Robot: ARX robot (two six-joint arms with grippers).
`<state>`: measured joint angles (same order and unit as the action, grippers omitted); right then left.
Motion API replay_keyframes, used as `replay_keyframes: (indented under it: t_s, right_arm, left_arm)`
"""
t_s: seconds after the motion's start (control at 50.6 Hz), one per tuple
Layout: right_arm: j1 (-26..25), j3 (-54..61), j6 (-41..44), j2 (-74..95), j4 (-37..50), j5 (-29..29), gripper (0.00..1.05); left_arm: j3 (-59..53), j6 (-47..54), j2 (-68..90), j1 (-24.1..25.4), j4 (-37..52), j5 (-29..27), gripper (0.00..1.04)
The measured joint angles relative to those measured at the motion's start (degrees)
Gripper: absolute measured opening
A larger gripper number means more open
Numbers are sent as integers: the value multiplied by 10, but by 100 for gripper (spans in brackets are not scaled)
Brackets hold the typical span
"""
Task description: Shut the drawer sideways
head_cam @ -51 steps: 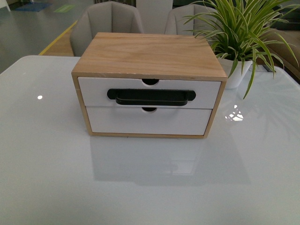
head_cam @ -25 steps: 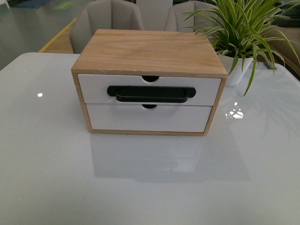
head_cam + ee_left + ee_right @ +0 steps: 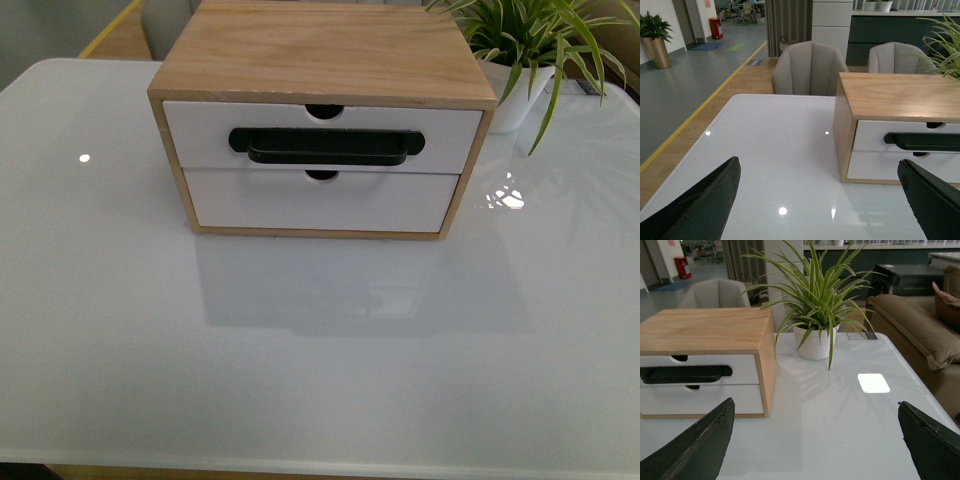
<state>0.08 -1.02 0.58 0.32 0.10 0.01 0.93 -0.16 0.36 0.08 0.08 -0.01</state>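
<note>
The drawer (image 3: 200,135) is the upper one in a wooden cabinet (image 3: 320,50) on the white table (image 3: 320,350). It has a white front, a wide black bar handle (image 3: 325,147) and a semicircular notch in its top edge. Its front looks about level with the cabinet's frame. Neither gripper shows in the front view. My left gripper (image 3: 820,200) is open and empty, low over the table, to the left of the cabinet; the drawer (image 3: 870,136) is ahead of it. My right gripper (image 3: 815,440) is open and empty to the right of the cabinet; the drawer (image 3: 742,365) shows there too.
A plain white lower drawer (image 3: 320,202) sits under the handled one. A potted plant (image 3: 515,90) stands at the cabinet's back right, also in the right wrist view (image 3: 815,295). Grey chairs (image 3: 810,67) stand behind the table. A sofa (image 3: 910,325) is at the right.
The front view has shifted: the cabinet now sits higher and slightly larger in the picture, with more bare table below it. The drawer front looks the same.
</note>
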Motion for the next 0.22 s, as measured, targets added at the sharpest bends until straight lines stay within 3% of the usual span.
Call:
replay_keyframes:
  t_s: [0.218]
  right_arm:
    - [0,0,0,0,0,0,96]
  left_arm:
    - [0,0,0,0,0,0,96]
